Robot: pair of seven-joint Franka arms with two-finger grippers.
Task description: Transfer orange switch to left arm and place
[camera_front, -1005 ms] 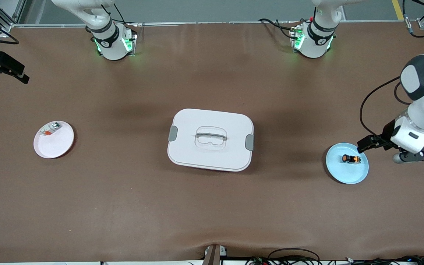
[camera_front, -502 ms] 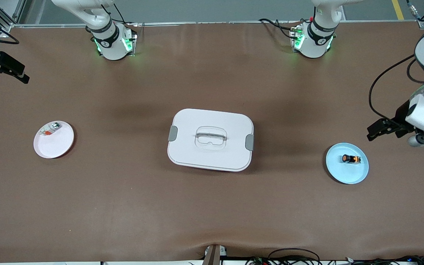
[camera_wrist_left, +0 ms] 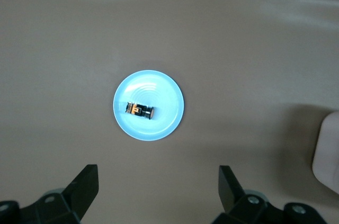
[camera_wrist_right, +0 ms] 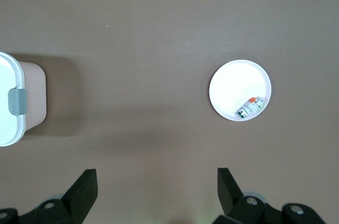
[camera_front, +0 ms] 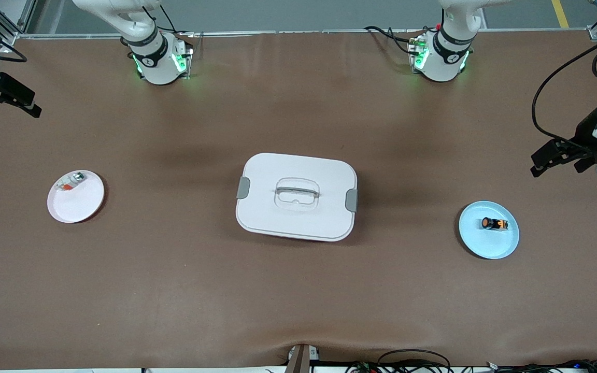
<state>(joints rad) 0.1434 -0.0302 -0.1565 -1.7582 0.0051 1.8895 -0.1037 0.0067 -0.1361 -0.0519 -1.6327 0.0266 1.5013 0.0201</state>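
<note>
The orange switch lies on its side on a light blue plate toward the left arm's end of the table; the left wrist view shows the switch on that plate from high above. My left gripper hangs open and empty over bare table beside the plate, its fingertips wide apart. The white box with grey clips stands mid-table. At the table's other end my right gripper waits, open and empty.
A pale pink plate holding a small silver-and-clear part sits toward the right arm's end, also in the right wrist view. Both arm bases stand along the table's edge farthest from the front camera. Cables lie along the nearest edge.
My left gripper has lifted and drawn away from the blue plate toward its end of the table, still open. The switch, box and right arm have not moved.
</note>
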